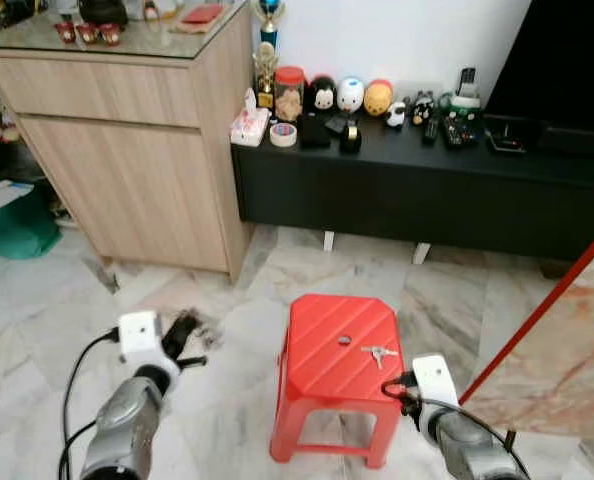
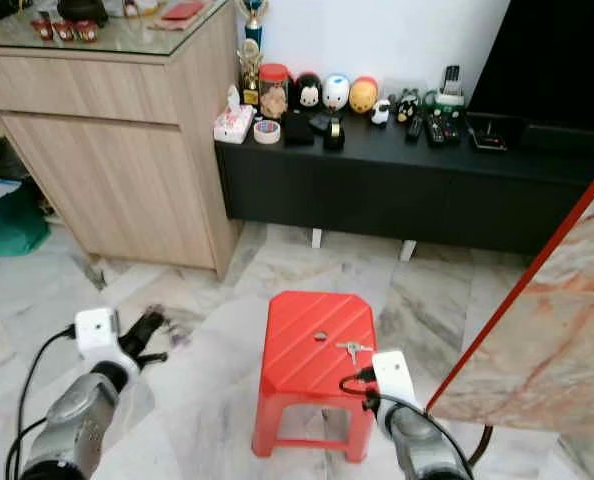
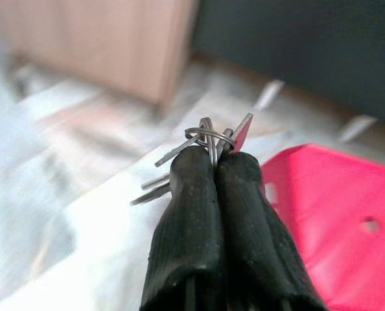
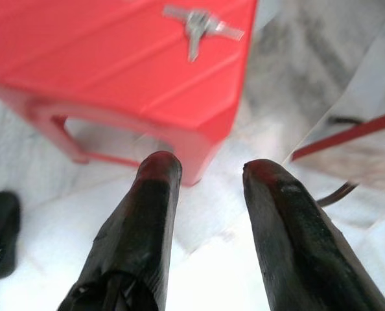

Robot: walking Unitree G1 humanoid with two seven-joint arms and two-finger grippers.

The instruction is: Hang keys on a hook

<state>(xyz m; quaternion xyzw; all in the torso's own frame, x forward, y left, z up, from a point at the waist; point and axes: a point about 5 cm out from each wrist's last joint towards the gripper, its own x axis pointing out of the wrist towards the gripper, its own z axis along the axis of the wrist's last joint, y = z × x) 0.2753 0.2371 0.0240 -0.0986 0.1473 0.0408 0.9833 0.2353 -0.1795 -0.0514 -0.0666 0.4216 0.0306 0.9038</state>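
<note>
The left hand (image 3: pixel 213 162) is clenched on a bunch of keys (image 3: pixel 202 144), its two black fingers pressed together around the key ring. The ring and a few blades stick out just past the fingertips, fanning forward and to the side. From the head camera this hand hovers low over the marble floor (image 1: pixel 227 300), beside a red plastic stool (image 1: pixel 339 350) that stands to its right.

A second set of keys (image 1: pixel 378 353) lies flat on the stool's seat, towards the edge closest to the right hand (image 4: pixel 209 172). That hand is released, its fingers spread apart with nothing between them, and it hangs just off the stool's front right corner. These keys sit ahead of it and slightly to its left, their long axis running roughly across the line of its fingers.

The right hand is plainly the nearer one to the keys on the stool. No hook can be made out; ahead of both hands stand a wooden cabinet (image 1: pixel 127 150) and a low black shelf unit (image 1: pixel 417 190).
</note>
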